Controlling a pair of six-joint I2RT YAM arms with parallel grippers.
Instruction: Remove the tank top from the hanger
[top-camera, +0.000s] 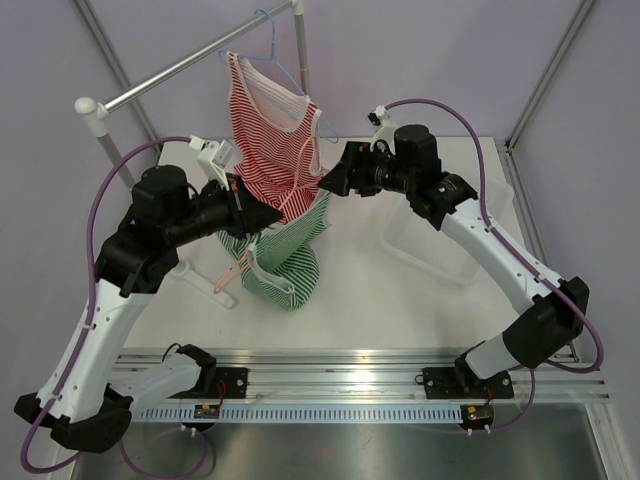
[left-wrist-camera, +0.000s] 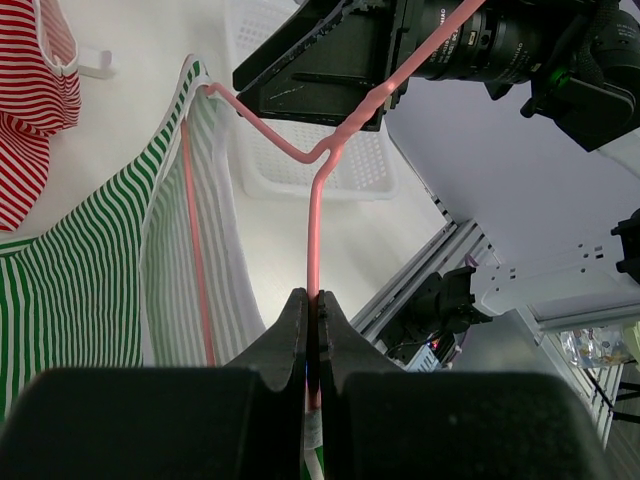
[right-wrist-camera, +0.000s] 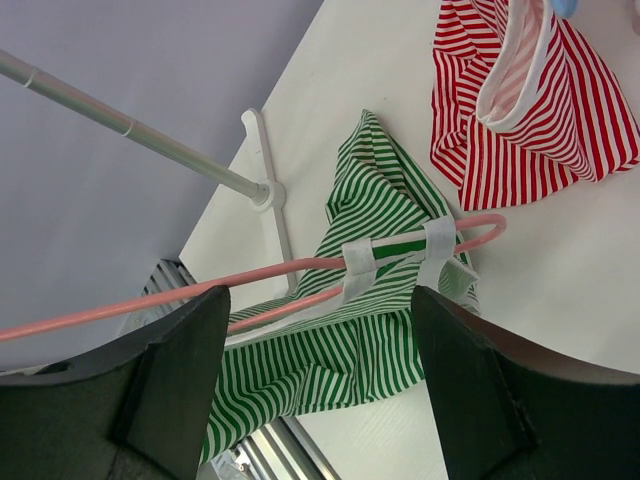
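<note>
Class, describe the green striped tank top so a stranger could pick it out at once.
Start at the metal clothes rail across the back of the table, where a red-striped tank top hangs. Just below it, held up above the table, is the green-striped tank top, threaded on a pink hanger that the left gripper pinches. Green stripes and that pink hanger set it apart.

Colour findings:

- The tank top is showing green and white stripes with white edging.
- The hanger is showing plain pink.
- The second top is showing red and white stripes, and its own hanger is showing pale blue.
- The table is presenting white.
- The basket is showing white.
- The left gripper and right gripper are showing black.
- The cables are showing purple.
</note>
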